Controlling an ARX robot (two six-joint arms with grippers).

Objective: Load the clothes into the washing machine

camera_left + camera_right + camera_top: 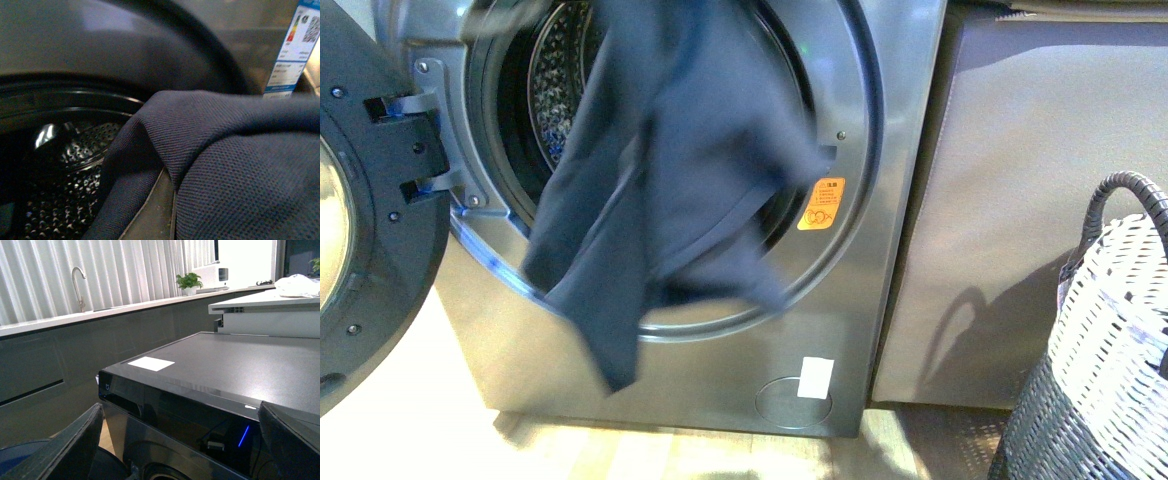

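End effectors aren't clearly seen in front view. Navy T-shirt (670, 150) hangs from top edge of frame across the washing machine's (880, 330) open porthole, centre-left. Its lower folds droop past the ring's bottom rim, outside the drum (555, 80). Prob. held high so cloth clears that rim. Door (370, 220) is swung wide at far left, so approach is free. Woven basket (1110, 340) at lower right and cabinet (1020, 200) at right are both apart from the cloth.

Left wrist view: T-shirt fills lower right, close to lens, w/ a fold at the porthole's edge. Perforated drum sits lower left, dark, w/ open room inside. Energy label (295, 45) upper right. Left end effector's fingers are hidden by cloth, so can't tell its state; likely it carries the shirt.

Right wrist view: right end effector (180, 410) is spread wide, nothing between its fingers (75, 445), hovering by the machine's top front edge, out of the way. White sticker (150, 363) on lid, centre-left.
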